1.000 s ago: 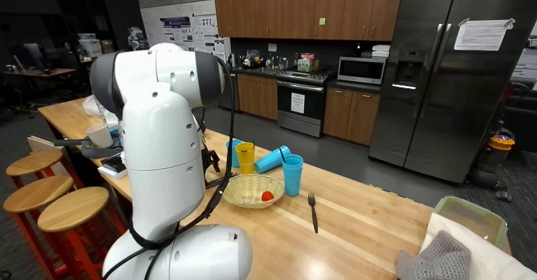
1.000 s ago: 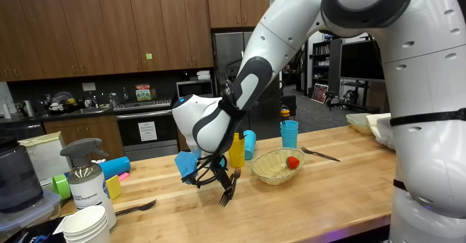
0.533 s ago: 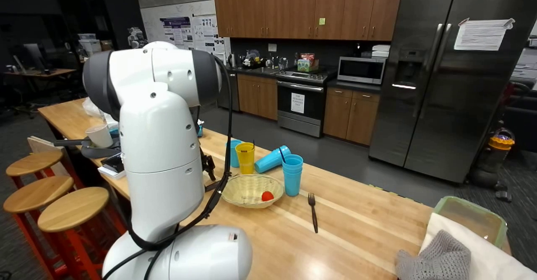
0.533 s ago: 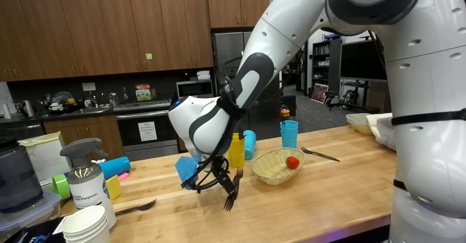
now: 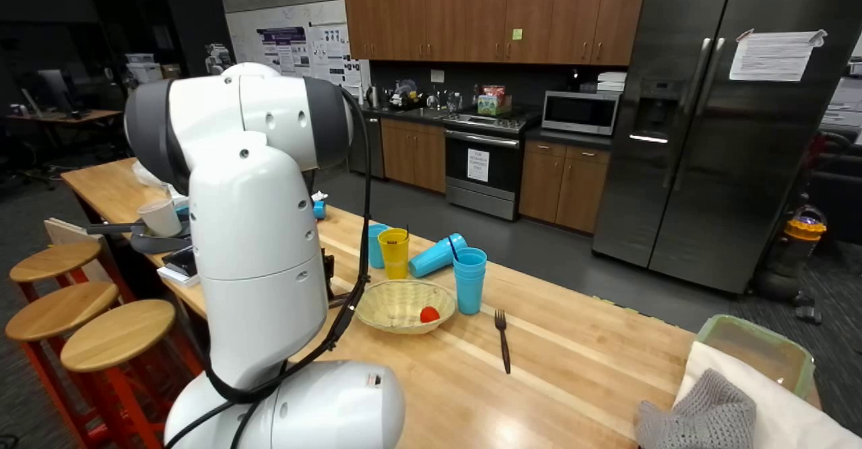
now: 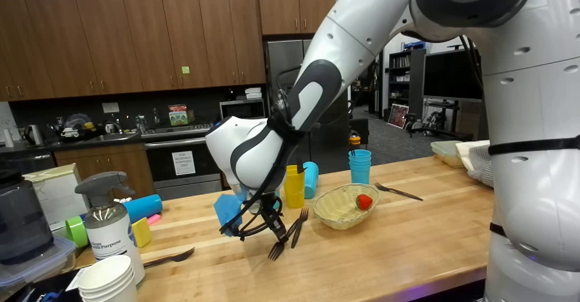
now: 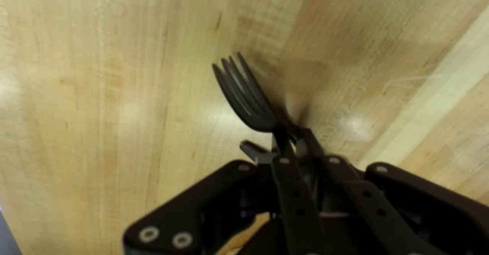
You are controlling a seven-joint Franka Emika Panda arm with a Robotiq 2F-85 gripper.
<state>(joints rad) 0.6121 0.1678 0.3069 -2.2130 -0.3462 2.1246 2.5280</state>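
now narrow instead of wide, the gripper (image 7: 294,137) seems to pinch one black fork (image 7: 260,119), turning reaching into holding.

Laden wooden table (image 6: 385,252)

In an exterior view it spans the lower frame. A woven basket (image 6: 333,218) rests right of centre; a yellow cup (image 6: 294,191) stands mid-frame, a blue cup (image 6: 311,179) lies just right of it, stacked blue cups (image 6: 360,171) farther right. A lower-left fork (image 6: 177,257), a central fork (image 6: 303,216) and a right-side fork (image 6: 401,193) lie there
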